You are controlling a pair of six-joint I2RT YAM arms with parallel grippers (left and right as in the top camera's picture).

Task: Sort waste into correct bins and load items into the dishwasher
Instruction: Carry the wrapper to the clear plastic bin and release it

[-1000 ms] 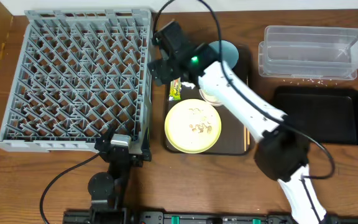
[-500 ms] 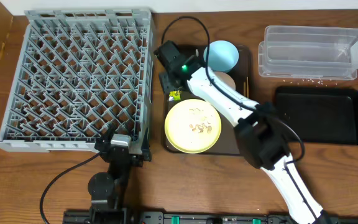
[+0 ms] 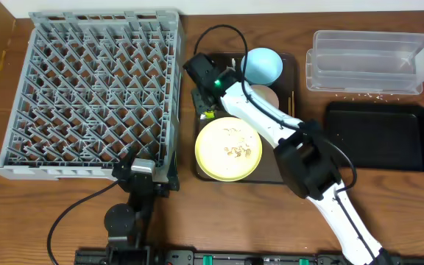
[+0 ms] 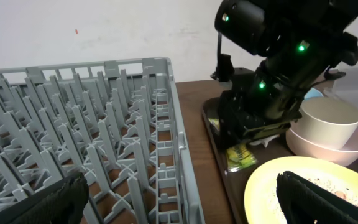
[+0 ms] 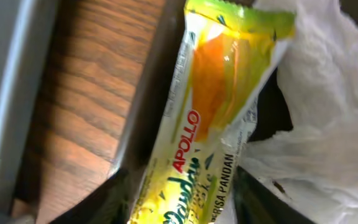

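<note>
Overhead: the right gripper (image 3: 201,99) has sunk onto the small green-and-orange snack wrapper (image 3: 207,111) at the brown serving tray's (image 3: 285,175) left edge, so waste-picking begins; the left gripper (image 3: 144,175) idles, spread wide; left wrist: the black claw hides the wrapper's top; right wrist: fingers (image 5: 101,199) flank the wrapper beside the crumpled white paper napkin (image 5: 328,124); the jaws have narrowed, but whether they pinch it I cannot tell.

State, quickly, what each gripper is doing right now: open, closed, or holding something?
Left gripper: open, empty.
Right gripper: jaws flank the snack wrapper; a grip cannot be told.
</note>
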